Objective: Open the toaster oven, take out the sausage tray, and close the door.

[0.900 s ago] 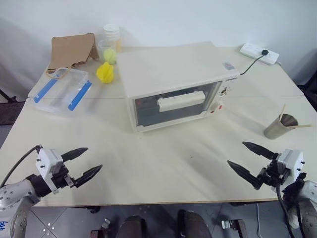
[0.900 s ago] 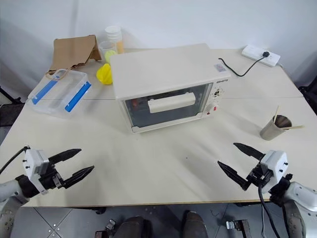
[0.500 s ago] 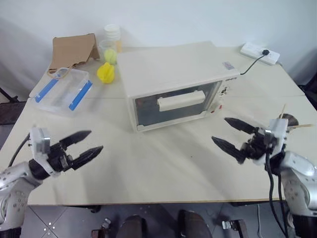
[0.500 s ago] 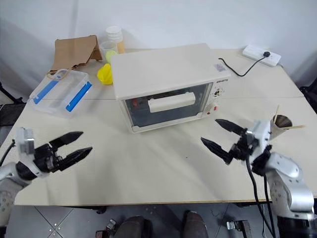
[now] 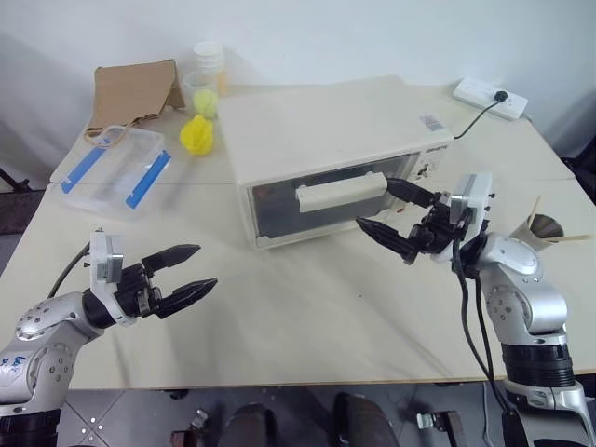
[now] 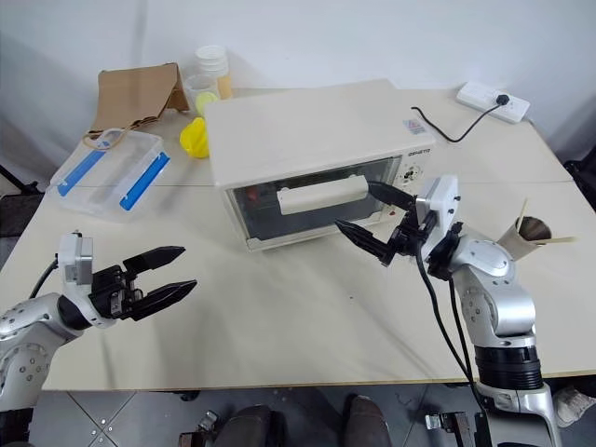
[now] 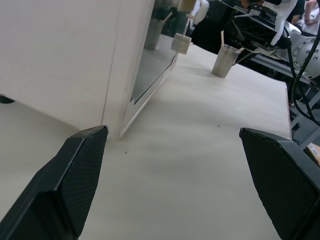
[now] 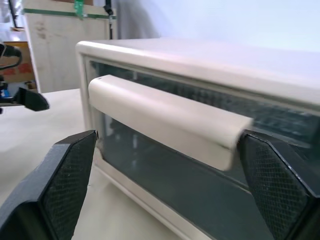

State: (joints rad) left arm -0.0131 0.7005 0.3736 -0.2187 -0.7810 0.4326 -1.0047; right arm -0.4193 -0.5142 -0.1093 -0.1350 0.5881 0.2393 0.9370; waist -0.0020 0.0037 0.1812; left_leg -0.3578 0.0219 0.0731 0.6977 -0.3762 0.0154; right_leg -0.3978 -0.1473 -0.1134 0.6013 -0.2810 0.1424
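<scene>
Head stereo pair looking down over table [image 5: 307, 317], both wrist cameras close, facing toaster oven [image 8: 210, 65]

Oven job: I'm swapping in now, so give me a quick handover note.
Right gripper: open, just in front of the door handle, not on it.
Left gripper: open, empty, over the table near its front left.
Oven: mid-table, door shut; tray not clearly visible through the glass.
Done: nothing.
Left: grip the handle, open the door, take out the tray, close the door.
</scene>
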